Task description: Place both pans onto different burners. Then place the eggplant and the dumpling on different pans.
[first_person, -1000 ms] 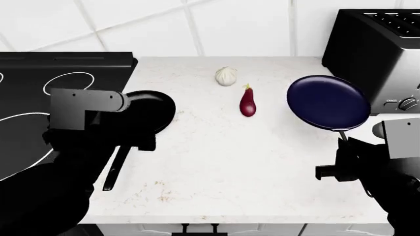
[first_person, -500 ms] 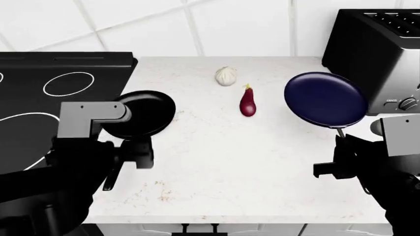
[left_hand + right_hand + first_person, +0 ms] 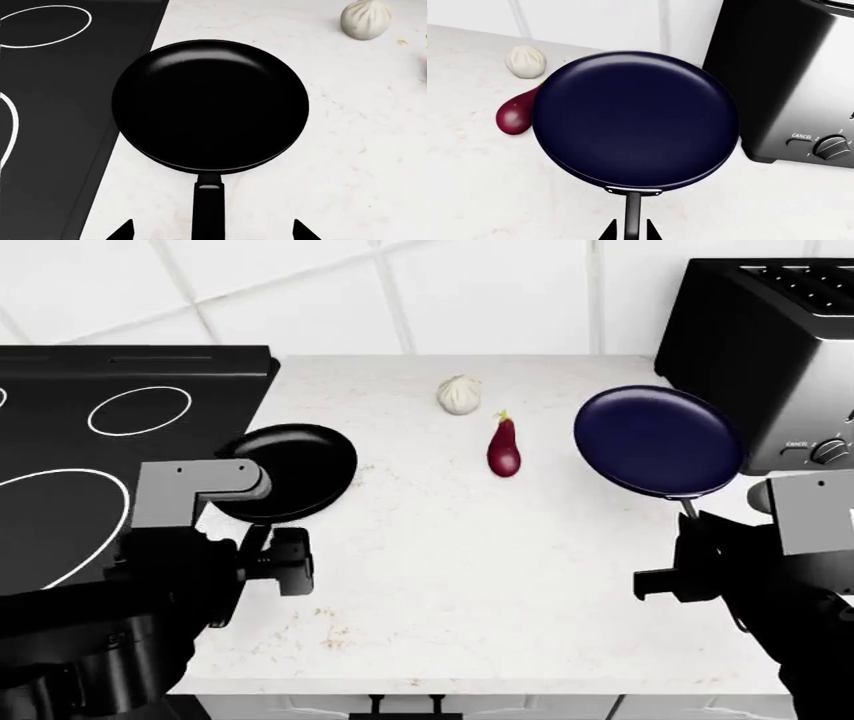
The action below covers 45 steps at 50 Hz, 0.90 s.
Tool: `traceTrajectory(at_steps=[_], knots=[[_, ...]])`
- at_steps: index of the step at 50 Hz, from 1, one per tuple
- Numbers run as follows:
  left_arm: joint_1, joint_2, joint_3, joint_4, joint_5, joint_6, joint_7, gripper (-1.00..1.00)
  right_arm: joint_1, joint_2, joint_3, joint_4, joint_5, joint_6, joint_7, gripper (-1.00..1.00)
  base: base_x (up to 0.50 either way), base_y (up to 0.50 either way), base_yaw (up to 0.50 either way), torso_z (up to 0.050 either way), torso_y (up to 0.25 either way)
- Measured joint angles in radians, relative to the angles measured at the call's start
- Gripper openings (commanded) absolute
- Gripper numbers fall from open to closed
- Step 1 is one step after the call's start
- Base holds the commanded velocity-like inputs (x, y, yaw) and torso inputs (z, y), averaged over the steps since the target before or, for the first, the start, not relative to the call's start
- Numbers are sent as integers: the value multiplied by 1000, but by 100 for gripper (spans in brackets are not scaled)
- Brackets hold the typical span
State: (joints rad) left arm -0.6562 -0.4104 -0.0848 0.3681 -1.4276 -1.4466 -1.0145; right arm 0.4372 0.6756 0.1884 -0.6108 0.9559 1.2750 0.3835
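Observation:
The glossy black pan (image 3: 287,472) (image 3: 210,105) lies on the counter with its rim just over the cooktop's (image 3: 80,440) edge. Its handle (image 3: 209,212) runs between the wide-apart fingers of my open left gripper (image 3: 210,235) (image 3: 260,545), untouched. My right gripper (image 3: 630,234) (image 3: 690,530) is shut on the handle of the navy pan (image 3: 637,120) (image 3: 658,443), which appears raised off the counter in front of the toaster. The eggplant (image 3: 503,448) (image 3: 514,115) and the dumpling (image 3: 458,394) (image 3: 365,19) lie on the counter between the pans. One large burner ring (image 3: 54,530) shows at left.
A smaller white ring (image 3: 138,408) (image 3: 47,25) sits farther back on the cooktop. A black and steel toaster (image 3: 767,350) (image 3: 787,75) stands at the right, close behind the navy pan. White tiled wall runs along the back.
My left gripper has drawn back along the black pan's handle toward the counter's front edge, uncovering the pan. The navy pan has shifted slightly left in my right gripper.

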Motion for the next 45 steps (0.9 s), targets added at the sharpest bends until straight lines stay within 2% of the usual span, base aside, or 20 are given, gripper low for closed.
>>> traceTrajectory(at_steps=[13, 14, 45], knots=[[14, -19, 39, -44, 22, 28, 41, 100, 11, 3, -15, 5, 3, -1, 6, -100, 0, 0, 0, 1, 2], [15, -20, 41, -47, 21, 28, 42, -100, 12, 3, -15, 5, 4, -1, 7, -100, 0, 0, 0, 0, 10], [7, -62, 68, -40, -63, 47, 15, -100, 28, 12, 4, -15, 49, 16, 34, -100, 0, 0, 0, 1, 2]])
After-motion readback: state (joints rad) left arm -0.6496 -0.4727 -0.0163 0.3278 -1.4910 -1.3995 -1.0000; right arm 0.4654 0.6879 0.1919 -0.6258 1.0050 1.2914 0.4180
